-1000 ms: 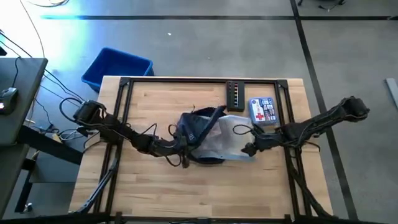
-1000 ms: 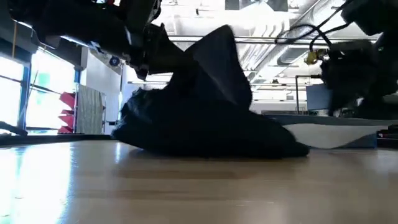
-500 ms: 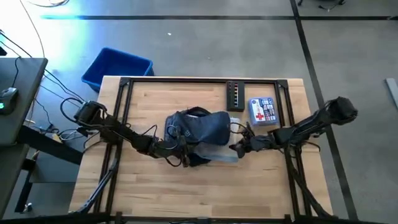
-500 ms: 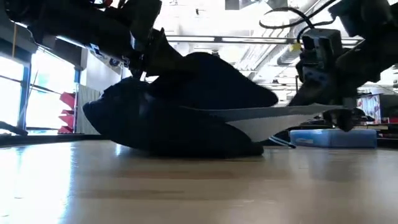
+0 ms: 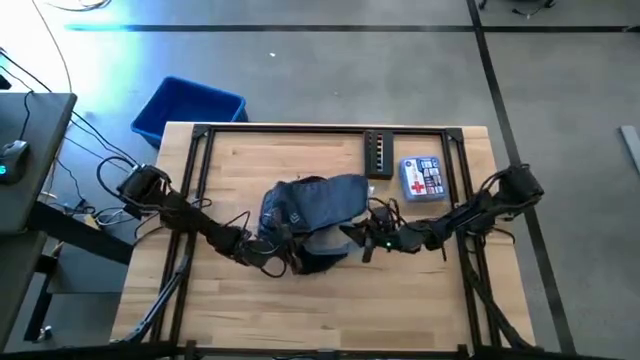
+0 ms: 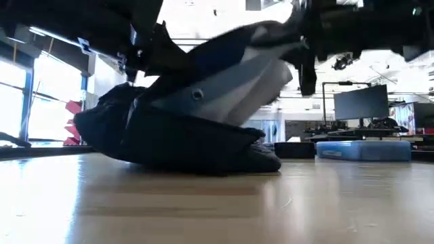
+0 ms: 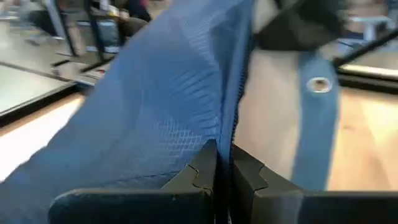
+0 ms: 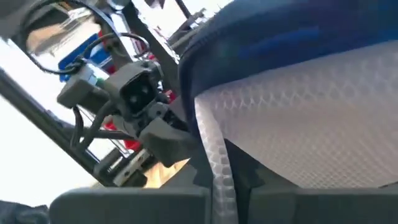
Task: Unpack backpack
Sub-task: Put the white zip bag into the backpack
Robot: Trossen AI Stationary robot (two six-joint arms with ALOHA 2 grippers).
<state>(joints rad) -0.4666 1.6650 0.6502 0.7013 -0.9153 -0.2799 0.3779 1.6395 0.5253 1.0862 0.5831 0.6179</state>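
Observation:
The dark navy backpack (image 5: pixel 310 210) lies on its side at the table's middle, its underside on the wood (image 6: pixel 190 152). A pale, clear pouch (image 6: pixel 234 81) with a blue border and a metal snap slants up out of the backpack's right side. My left gripper (image 5: pixel 272 248) is at the backpack's near left side, shut on the fabric. My right gripper (image 5: pixel 362 240) is at the backpack's near right side, shut on the pouch. My left gripper pinches the backpack's fabric beside the zipper line (image 7: pixel 229 124) between its two fingers, coming level from the table's left. The held edge is raised while the backpack's underside stays on the table. My right gripper pinches the pouch's pale textured edge (image 8: pixel 211 149) between its two fingers, coming from the table's right. The held end is lifted clear of the table and the pouch slopes down from it into the backpack.
A blue-and-white first-aid box (image 5: pixel 422 178) and a black flat device (image 5: pixel 379 153) lie at the far right. A bright blue bin (image 5: pixel 188 108) stands on the floor beyond the table's far left corner. Bare wood lies along the near edge.
My right gripper has gone toward the table's left edge, up to the backpack, and risen with the pouch's end. The pouch, which lay spread flat right of the backpack, now slants upward. The backpack has shifted a little left and slumped flatter.

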